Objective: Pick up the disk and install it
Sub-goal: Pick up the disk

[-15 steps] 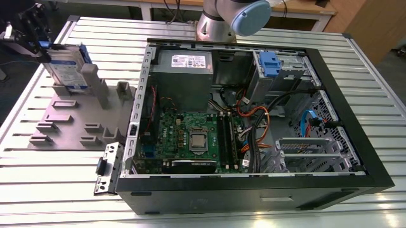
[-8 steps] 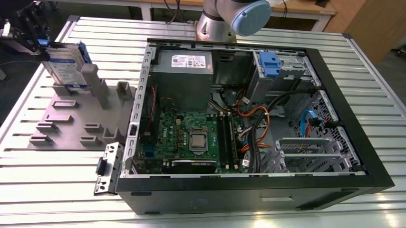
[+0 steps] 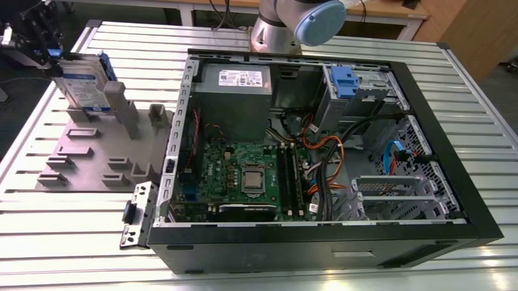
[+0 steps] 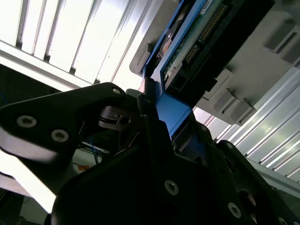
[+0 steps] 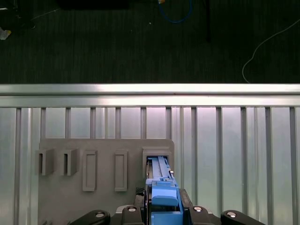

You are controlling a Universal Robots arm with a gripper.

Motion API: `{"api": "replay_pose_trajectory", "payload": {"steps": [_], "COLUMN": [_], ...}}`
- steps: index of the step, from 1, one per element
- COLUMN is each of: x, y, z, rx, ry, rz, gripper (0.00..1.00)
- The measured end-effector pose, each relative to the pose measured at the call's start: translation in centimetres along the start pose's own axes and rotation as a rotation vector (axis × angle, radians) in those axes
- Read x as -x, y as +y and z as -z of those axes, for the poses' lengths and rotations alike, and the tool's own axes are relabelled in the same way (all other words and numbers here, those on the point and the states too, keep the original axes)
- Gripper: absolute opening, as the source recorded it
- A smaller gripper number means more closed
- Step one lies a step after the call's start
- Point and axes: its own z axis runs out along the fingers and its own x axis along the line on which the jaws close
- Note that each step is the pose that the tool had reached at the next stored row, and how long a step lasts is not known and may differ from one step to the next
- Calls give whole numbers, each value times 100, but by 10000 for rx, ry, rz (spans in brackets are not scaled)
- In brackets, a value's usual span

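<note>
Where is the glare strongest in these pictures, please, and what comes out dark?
Second wrist view: the table slats wash out to white, while the gripper at the disk is nearly black. First wrist view: a bright band runs along the table's edge; the floor beyond is dark. Exterior view: the slats shine; the computer case is shaded inside.

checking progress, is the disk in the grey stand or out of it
In: the disk stands on edge, slotted in the grey stand, the tool closed on its blue carrier.
</note>
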Motion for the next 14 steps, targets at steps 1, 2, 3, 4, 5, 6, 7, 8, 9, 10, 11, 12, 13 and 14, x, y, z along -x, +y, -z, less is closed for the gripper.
{"api": "replay_pose_trajectory", "payload": {"steps": [1,2,3,4,5,6,7,8,9,10,11,12,13,14], "x": [0,0,0,0,0,0,0,0,0,0,0,0,0,1], "y": [0,0,0,0,0,0,0,0,0,1,1,1,1,1], "z": [2,2,3,2,3,11,20,22,24,26,29,33,37,40], "rx": [1,0,0,0,0,1,1,1,1,1,1,2,3,1], "ry": [0,0,0,0,0,0,0,0,0,0,1,1,1,0], "rz": [0,0,0,0,0,0,0,0,0,0,0,0,0,0], "gripper": [36,36,36,36,36,36,36,36,36,36,36,36,36,36]}}
